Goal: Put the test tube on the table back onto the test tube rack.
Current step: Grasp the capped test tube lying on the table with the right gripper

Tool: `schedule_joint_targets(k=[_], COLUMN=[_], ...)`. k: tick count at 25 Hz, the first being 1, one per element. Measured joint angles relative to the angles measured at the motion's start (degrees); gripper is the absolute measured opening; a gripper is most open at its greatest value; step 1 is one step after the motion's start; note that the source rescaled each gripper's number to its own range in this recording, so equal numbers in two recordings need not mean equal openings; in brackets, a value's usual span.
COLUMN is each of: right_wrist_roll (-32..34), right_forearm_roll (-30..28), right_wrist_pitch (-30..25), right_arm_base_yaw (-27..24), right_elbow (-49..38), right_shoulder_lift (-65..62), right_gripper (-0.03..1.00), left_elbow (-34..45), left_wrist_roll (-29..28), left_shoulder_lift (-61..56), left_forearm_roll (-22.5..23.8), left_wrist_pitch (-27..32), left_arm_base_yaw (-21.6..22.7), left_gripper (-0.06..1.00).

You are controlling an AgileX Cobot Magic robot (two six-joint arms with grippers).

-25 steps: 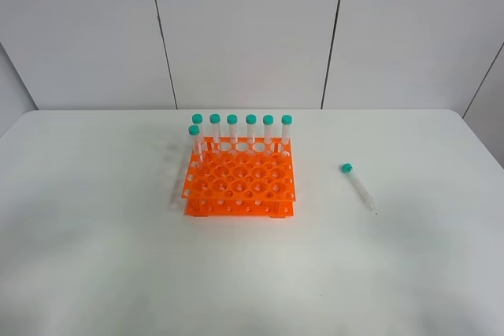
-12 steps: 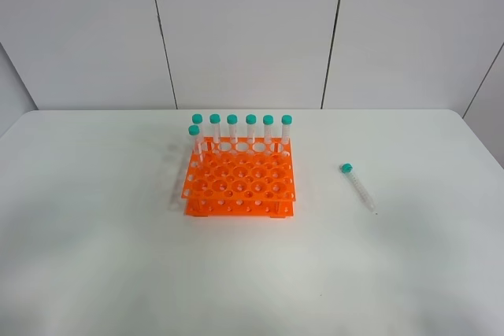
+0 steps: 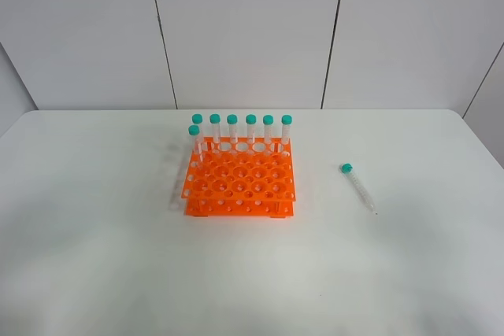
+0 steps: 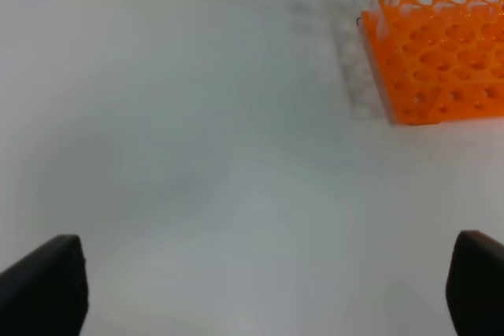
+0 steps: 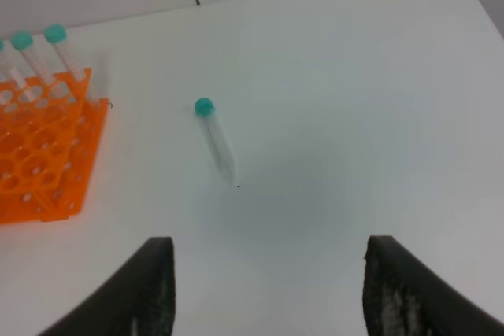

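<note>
Well, nothing has budged: the test tube [image 3: 358,187] lies untouched, right of the test tube rack [image 3: 239,182]; left gripper [image 4: 268,285] gapes wide and right gripper [image 5: 266,293] is part open.

- left gripper [image 4: 260,287]: only two fingertips show, both matte black, soft-edged from blur
- fingertip on the test tube rack [image 4: 437,53] side: tall dark block, rounded upper corner, plain flat face
- fingertip on the side away from the rack: wedge-like, top edge slants, corner rounded, same black
- right gripper [image 5: 272,289]: two dark fingers, charcoal to black, broad, with curved outer edges
- its finger on the rack side: smooth dark top, a lighter grey speckled strip along the inner edge, looks rough
- its finger away from the rack: grainy grey speckle over the lower face, rounded smooth shoulder
- screws, cables, labels: too blurred to tell
</note>
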State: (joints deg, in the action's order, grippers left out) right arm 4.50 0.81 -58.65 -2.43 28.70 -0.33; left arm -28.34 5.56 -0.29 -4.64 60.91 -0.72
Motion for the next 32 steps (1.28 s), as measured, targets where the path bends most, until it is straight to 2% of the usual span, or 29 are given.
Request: schedule_joint_targets(k=[16, 20, 24, 32], right_wrist_roll=[-0.72, -6.13, -14.08, -18.06], right_forearm_roll=[0.59, 5.15, 9.5, 10.94], right_wrist_pitch=[0.0, 1.53, 5.81, 6.69], right_arm_base_yaw=[0.0, 0.0, 0.0, 0.0], right_elbow=[1.87, 7.25, 13.23, 25.94], right_shoulder_lift=[1.44, 10.07, 21.43, 47.78], right_gripper=[0.63, 0.63, 0.63, 0.63], left_elbow=[0.0, 0.0, 0.0, 0.0], left_wrist_roll=[0.0, 0.0, 0.0, 0.0], left_shoulder_lift=[0.0, 0.0, 0.0, 0.0], left_forearm_roll=[0.0, 0.0, 0.0, 0.0], left_wrist_pitch=[0.0, 0.0, 0.0, 0.0], left_arm_base_yaw=[0.0, 0.0, 0.0, 0.0], left_gripper=[1.0, 1.0, 1.0, 1.0])
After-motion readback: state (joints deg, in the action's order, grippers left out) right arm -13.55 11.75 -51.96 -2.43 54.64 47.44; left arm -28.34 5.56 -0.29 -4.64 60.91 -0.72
